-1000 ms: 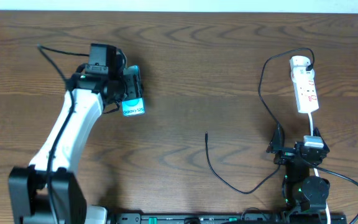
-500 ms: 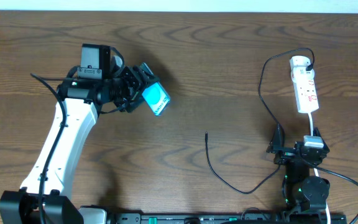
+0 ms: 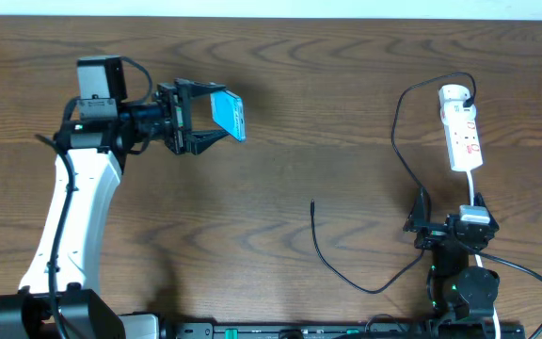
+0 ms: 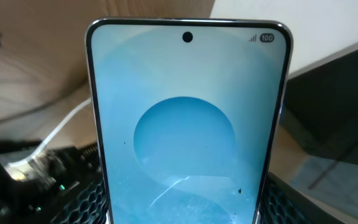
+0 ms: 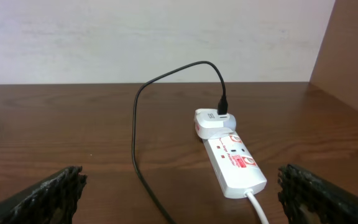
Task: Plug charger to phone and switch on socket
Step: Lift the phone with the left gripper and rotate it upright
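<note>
Currently the phone [image 3: 231, 115] is clamped, tilted and aloft, in the left gripper [image 3: 218, 114] at 10 o'clock. The right gripper [image 5: 180, 190] is spread, empty. The charger [image 3: 320, 247] tip is left at 6 o'clock, the socket [image 3: 461, 127] at 2. Slippage is judged likely; the port could be missed.

Setting: an indoor robotics test bench. Evidence: two arms, the left arm [image 3: 61, 217] white and the right arm [image 3: 459, 281] black, mounted at the near edge of a dark wood-grain table [image 3: 346, 94]. A plain pale wall [image 5: 135, 37] stands behind the far edge. A white socket [image 3: 461, 127] lies by the far right corner.
</note>
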Motion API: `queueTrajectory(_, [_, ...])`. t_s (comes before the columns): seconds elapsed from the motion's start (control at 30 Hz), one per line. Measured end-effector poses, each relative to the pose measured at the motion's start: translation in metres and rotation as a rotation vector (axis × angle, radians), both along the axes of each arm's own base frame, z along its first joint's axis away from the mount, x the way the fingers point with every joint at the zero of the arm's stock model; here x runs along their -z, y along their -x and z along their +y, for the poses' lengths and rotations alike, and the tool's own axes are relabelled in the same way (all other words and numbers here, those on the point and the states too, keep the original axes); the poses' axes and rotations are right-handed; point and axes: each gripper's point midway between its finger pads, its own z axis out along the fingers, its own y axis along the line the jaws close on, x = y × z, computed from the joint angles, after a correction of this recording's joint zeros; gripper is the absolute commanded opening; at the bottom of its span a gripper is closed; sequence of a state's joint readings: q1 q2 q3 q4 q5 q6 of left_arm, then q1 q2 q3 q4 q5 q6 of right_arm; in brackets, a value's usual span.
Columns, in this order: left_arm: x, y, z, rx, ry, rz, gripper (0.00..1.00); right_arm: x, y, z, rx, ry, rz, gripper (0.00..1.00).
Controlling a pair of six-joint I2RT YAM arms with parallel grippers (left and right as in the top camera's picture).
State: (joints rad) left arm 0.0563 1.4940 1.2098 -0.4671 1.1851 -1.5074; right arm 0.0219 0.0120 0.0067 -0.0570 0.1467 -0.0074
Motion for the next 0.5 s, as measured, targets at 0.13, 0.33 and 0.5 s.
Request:
queueTrajectory(0.13, [-0.003,0.001,0.003,-0.012,0.040,0.048,0.07,0.000,0.000,0.000,0.000,0.000,0.000,0.99])
queueTrajectory(0.33, [-0.010,-0.003,0.002,-0.029,0.080,0.080,0.07,0.000,0.000,0.000,0.000,0.000,0.000,0.99])
queueTrajectory(0.5, [-0.017,-0.009,0.003,-0.046,0.104,0.081,0.07,0.000,0.000,0.000,0.000,0.000,0.000,0.99])
